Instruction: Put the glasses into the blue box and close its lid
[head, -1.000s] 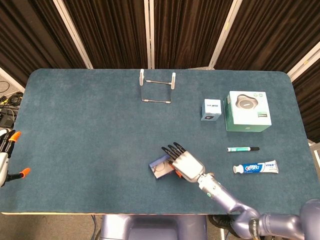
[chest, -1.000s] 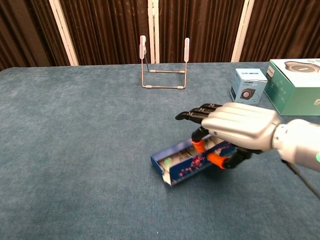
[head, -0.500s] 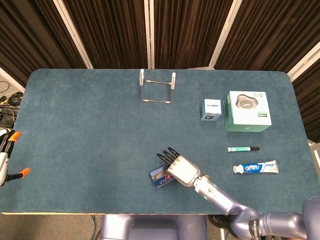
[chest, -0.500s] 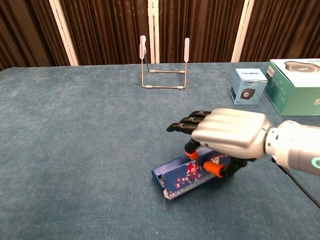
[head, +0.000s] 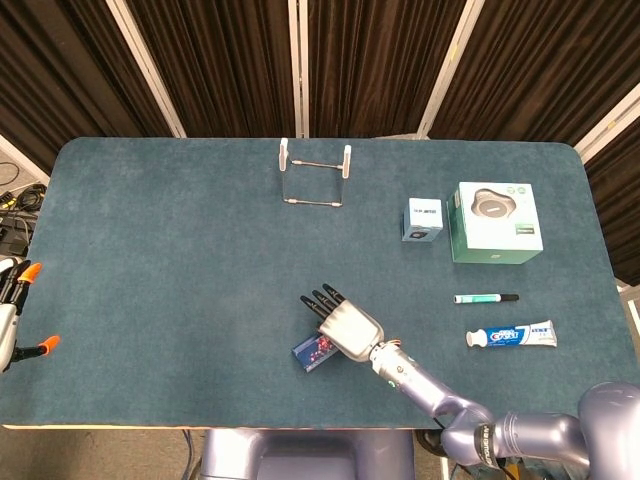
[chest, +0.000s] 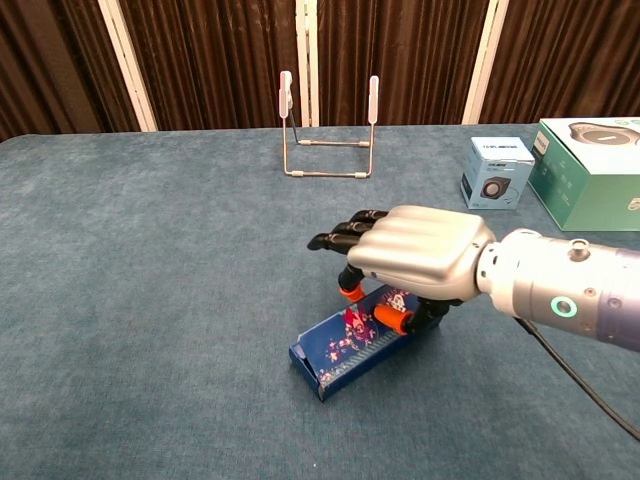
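Observation:
The blue box (head: 312, 351) lies near the table's front edge, slightly right of centre, its flower-patterned lid (chest: 345, 340) down flat on top. My right hand (head: 340, 322) hovers palm-down over the box's right half, fingers stretched out to the left. Its orange-tipped fingertips (chest: 352, 291) touch the lid (chest: 345, 340) in the chest view, where the right hand (chest: 415, 255) covers the box's far end. No glasses show in either view. My left hand (head: 10, 310) sits at the far left edge, off the table, holding nothing, fingers apart.
A wire stand (head: 315, 175) is at the back centre. A small speaker carton (head: 423, 220) and a green box (head: 495, 222) stand at the right. A marker (head: 486, 298) and a toothpaste tube (head: 510, 336) lie right of my forearm.
The box's lid, open a second ago with the inside showing, now lies shut. My right hand has moved left, and the box has slid a little left with it.

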